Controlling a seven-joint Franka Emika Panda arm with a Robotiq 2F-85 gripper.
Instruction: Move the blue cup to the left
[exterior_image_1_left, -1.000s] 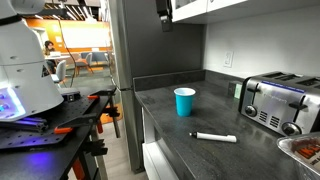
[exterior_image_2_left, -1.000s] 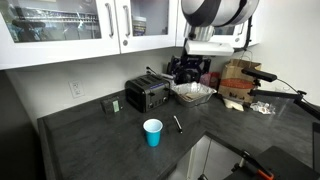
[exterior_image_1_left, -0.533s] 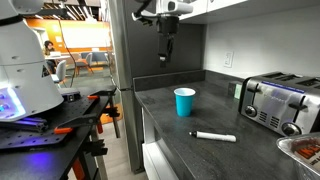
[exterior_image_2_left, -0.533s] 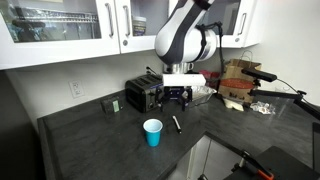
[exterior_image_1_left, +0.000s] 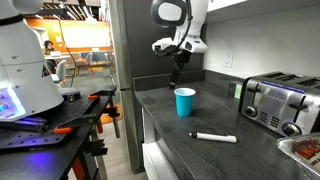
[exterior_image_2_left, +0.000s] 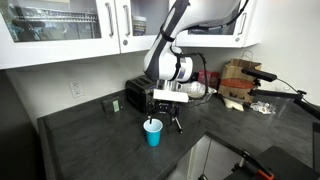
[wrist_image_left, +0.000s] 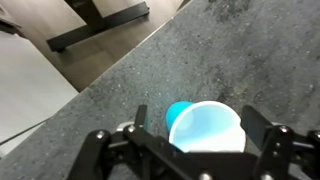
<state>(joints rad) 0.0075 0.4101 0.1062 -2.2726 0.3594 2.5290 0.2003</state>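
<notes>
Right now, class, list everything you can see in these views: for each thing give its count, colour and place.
blue cup: one, cyan-blue, upright on the counter, below the gripper.
marker: one, white and black, lying nearer the counter's front edge.
toaster: one, silver, by the wall.
countertop: one, dark grey.
wall cabinets: several doors, white-framed glass, above the counter.
gripper: one, black, open, above the cup.

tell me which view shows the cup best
An exterior view: the cup stands whole, side-on, unblocked. In an exterior view the cup sits small below the pincer; the wrist view shows mostly its rim and inside.
</notes>
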